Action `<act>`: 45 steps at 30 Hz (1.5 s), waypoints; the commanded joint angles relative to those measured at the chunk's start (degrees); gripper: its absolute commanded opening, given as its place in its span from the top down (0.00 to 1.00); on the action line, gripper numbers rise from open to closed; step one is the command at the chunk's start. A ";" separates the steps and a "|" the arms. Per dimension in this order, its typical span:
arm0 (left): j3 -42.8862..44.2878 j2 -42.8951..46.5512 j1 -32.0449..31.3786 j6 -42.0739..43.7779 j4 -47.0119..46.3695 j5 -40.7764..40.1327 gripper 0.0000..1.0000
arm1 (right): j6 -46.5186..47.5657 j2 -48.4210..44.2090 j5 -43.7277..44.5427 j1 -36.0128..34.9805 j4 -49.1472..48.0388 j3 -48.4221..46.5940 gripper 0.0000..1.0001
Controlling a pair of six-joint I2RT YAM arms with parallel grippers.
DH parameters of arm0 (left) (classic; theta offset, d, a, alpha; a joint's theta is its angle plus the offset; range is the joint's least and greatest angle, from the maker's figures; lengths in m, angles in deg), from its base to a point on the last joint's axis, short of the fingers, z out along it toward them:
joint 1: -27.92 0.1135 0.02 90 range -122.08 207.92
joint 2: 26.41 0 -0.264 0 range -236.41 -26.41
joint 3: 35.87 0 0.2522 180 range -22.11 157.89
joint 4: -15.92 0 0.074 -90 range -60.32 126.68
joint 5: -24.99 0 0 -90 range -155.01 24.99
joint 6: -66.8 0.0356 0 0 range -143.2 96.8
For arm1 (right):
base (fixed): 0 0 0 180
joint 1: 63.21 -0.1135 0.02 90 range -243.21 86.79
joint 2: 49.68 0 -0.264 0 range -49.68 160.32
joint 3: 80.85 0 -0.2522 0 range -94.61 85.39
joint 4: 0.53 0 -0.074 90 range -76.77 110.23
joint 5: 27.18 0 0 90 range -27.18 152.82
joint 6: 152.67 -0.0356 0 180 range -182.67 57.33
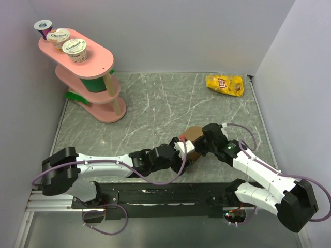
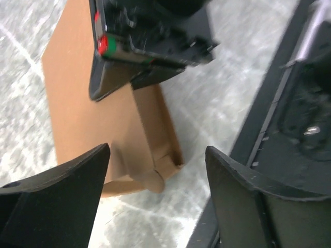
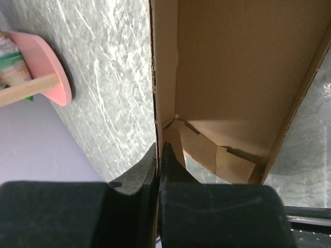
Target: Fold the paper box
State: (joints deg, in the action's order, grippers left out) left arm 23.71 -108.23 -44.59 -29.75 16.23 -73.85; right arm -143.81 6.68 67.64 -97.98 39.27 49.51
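Observation:
The paper box (image 1: 194, 135) is plain brown cardboard, partly folded, at the near middle of the table between my two grippers. In the right wrist view its open inside (image 3: 243, 77) fills the right-centre part of the frame, and my right gripper (image 3: 159, 151) is shut on its side wall (image 3: 164, 72). In the left wrist view the box (image 2: 83, 119) lies ahead of my left gripper (image 2: 158, 165), which is open and empty just short of the box's corner flap (image 2: 155, 181). The right gripper (image 2: 150, 46) shows there above the box.
A yellow chip bag (image 1: 225, 84) lies at the back right. A pink tiered stand (image 1: 85, 67) with yogurt cups (image 1: 75, 47) stands at the back left. The black base rail (image 1: 170, 196) runs along the near edge, close beside the box.

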 commanded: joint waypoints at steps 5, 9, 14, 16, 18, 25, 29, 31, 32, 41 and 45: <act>3.13 -2.90 -1.75 5.40 1.24 -10.13 0.31 | -2.26 2.70 3.44 -1.27 1.64 0.99 1.00; 3.22 -4.40 -3.60 7.76 -1.04 -16.90 0.40 | -2.97 3.32 3.79 -1.88 1.29 0.90 1.00; 4.98 -7.56 -5.71 8.57 -1.49 -26.20 0.60 | -2.88 4.11 3.71 -1.97 1.20 0.72 1.00; 5.24 -8.09 -6.76 9.27 -1.66 -27.80 0.64 | -2.88 4.11 3.97 -1.97 1.20 0.72 1.00; 5.50 -8.70 -7.12 9.27 -1.49 -28.60 0.67 | -2.97 4.20 3.97 -1.89 1.12 0.90 1.00; 5.15 -9.06 -7.29 9.09 -0.70 -28.07 0.91 | -1.66 4.02 3.53 -1.89 -0.81 1.77 1.00; 3.40 -8.44 -7.29 9.80 -1.84 -28.60 0.99 | 1.59 3.06 4.93 -1.97 -1.08 1.60 0.58; 2.35 -7.92 -7.38 10.59 -2.54 -28.08 0.99 | 4.23 1.40 6.16 -1.97 0.49 1.08 0.41; 1.99 -7.91 -7.30 11.55 -2.72 -27.72 0.99 | 5.11 0.78 7.99 -1.89 1.37 0.03 0.29; -1.61 -7.12 -7.29 16.39 -4.83 -26.41 0.99 | 15.56 -9.85 15.65 -1.97 12.28 -5.87 0.00; -3.63 -5.63 -7.12 17.97 -5.36 -24.57 0.99 | 32.03 -16.70 18.39 2.14 8.54 -6.75 0.00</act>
State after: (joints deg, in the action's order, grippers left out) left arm 22.29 -116.12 -51.47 -14.03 10.61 -101.48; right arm -127.50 -4.58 80.40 -98.89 49.08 45.58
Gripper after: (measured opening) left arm 0.286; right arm 0.994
